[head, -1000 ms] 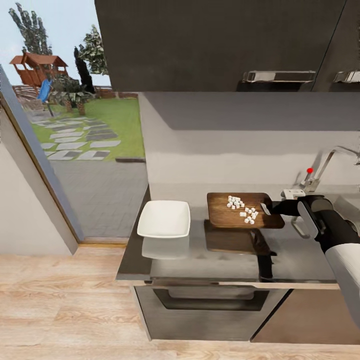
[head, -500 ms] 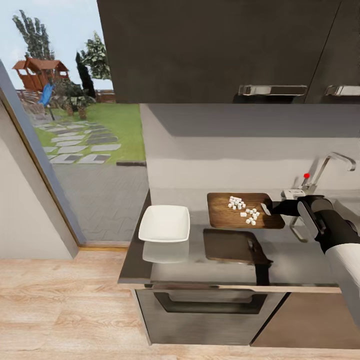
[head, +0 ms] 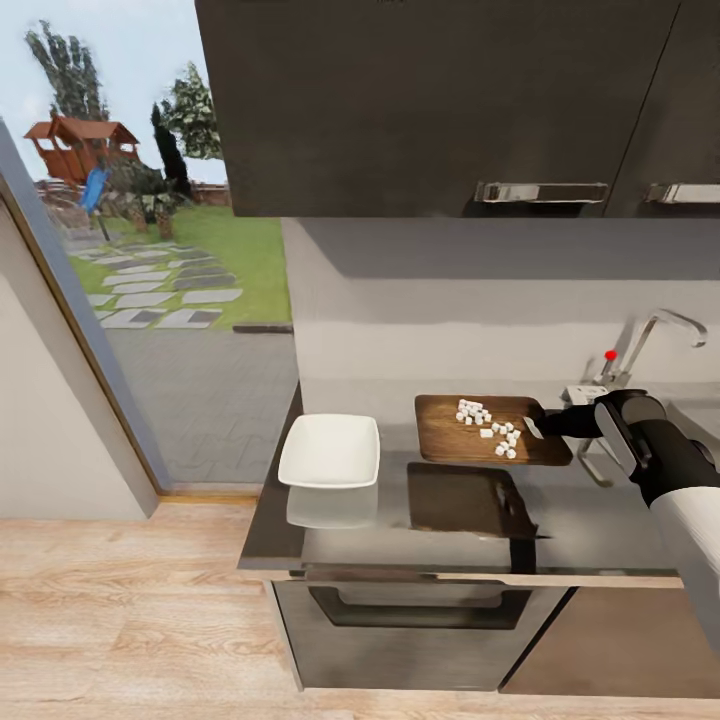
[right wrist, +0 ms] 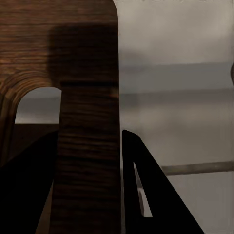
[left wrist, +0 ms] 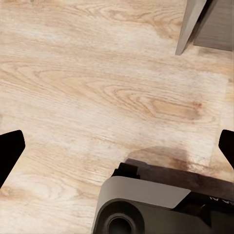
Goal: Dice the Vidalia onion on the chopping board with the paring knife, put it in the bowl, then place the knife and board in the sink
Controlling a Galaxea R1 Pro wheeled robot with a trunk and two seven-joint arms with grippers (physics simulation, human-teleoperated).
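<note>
My right gripper [head: 545, 428] is shut on the slot-handle end of the dark brown chopping board [head: 470, 440] and holds it level above the grey countertop [head: 600, 520]. Several white pieces of diced onion [head: 487, 421] lie on the board. In the right wrist view the board's handle end [right wrist: 87, 122] sits clamped between the dark fingers [right wrist: 141, 190]. The white squarish bowl [head: 330, 450] stands on the countertop left of the board. The sink's chrome tap [head: 660, 330] with its red knob [head: 610, 354] rises behind my right arm. The paring knife is out of view. My left gripper [left wrist: 117, 146] hangs open over the wooden floor.
Dark wall cabinets [head: 450, 100] hang above the counter. An oven front [head: 420, 620] sits below the counter edge. A glass door [head: 150, 300] to the left looks onto a garden. The robot's base [left wrist: 151, 204] stands on the wooden floor [left wrist: 97, 87].
The head view has shifted slightly, so the counter and its things sit a little lower in the picture. The right gripper still holds the board aloft; its reflection has drifted a little further below it.
</note>
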